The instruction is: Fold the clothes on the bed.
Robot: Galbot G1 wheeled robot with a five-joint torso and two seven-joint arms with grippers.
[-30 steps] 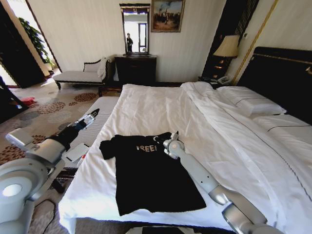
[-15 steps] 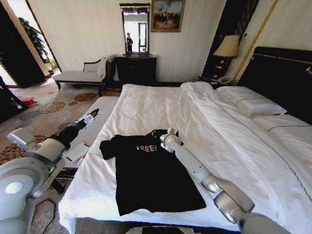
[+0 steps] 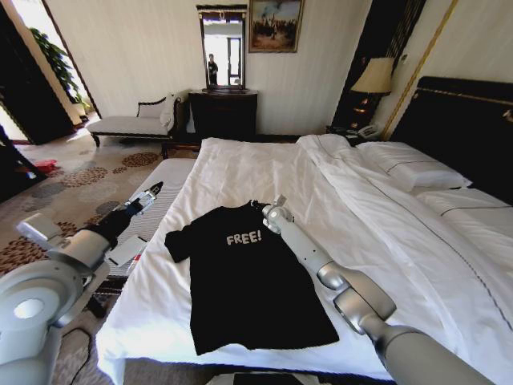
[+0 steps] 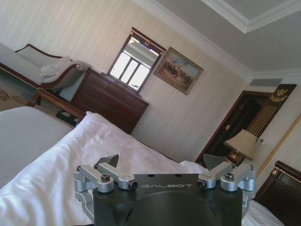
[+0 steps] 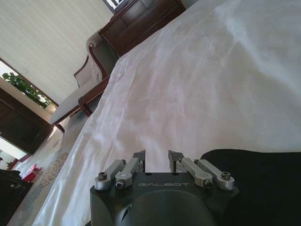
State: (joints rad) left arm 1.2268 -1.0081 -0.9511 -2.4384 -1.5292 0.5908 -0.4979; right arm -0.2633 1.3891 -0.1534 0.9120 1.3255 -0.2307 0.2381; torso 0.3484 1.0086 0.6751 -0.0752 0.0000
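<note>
The clothes are one black T-shirt (image 3: 248, 281) with white "FREE!" lettering, lying flat and face up on the near left part of the bed (image 3: 240, 164). My right gripper (image 3: 275, 210) sits at the shirt's collar and far shoulder edge. In the right wrist view its fingers (image 5: 139, 159) stand a narrow gap apart, with white sheet showing between them and the black cloth (image 5: 263, 188) lying under the gripper body. My left gripper (image 3: 152, 190) hangs open beside the bed's left edge, away from the shirt, and its own view shows the spread gripper (image 4: 162, 161).
A grey striped bench (image 3: 152, 212) stands along the bed's left side under my left arm. The folded-back duvet (image 3: 377, 233) and pillows (image 3: 417, 170) fill the right half. A dark dresser (image 3: 223, 114) and a chaise (image 3: 128, 124) stand at the far wall.
My right gripper moved toward the far side, drawing the shirt's bunched top edge with it. The collar and shoulders now lie spread flat and the full lettering shows.
</note>
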